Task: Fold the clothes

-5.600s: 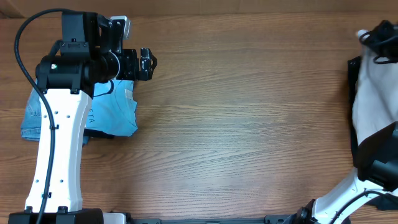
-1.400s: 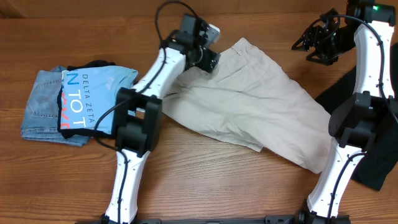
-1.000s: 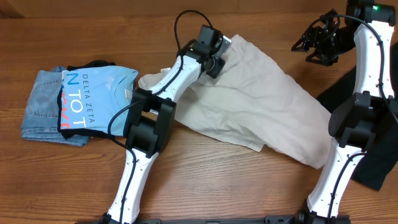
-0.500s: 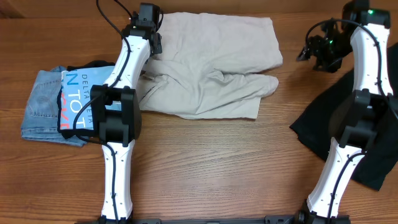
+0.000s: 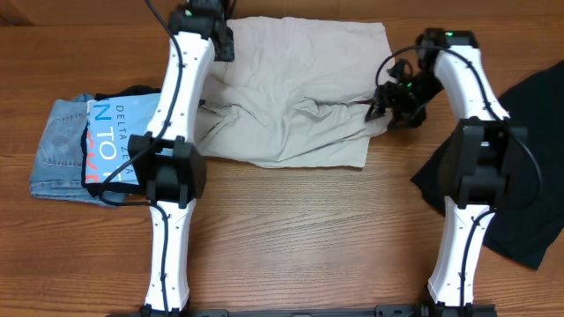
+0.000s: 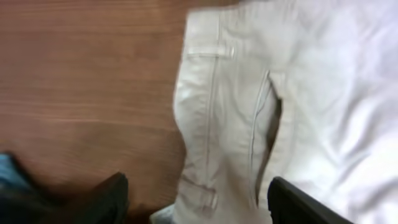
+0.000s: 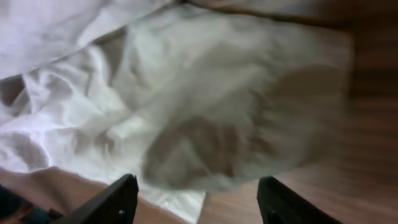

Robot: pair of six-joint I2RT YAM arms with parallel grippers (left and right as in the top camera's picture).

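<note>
Task's thing: the pale beige cotton shorts are lying crumpled on the brown wooden surface, toward its far edge and between the two arms.
Neighbours: a light blue printed T-shirt is resting on folded blue denim just to the shorts' left; a black garment is lying apart on the right.
Long axis: the shorts are running left to right across the surface. The waistband, with its belt loops and pocket opening, is showing in the left wrist view, so that end is lying under the left arm and the leg hems are pointing toward the right arm.
Lay: the far leg is lying fairly flat; the near leg is bunching into ridges.
Left tool: it is hanging over the waistband with fingers spread wide, gripping nothing.
Right tool: it is gaping wide over the near leg's hem, also empty; the blur is hiding whether it is touching cloth.
Handling: I am judging the fabric light, soft and limp, sagging wherever it is unsupported, not fragile or slippery.
Where to take hold: pinching the stiffer stitched edges, waistband corner and leg hem, is looking best.
</note>
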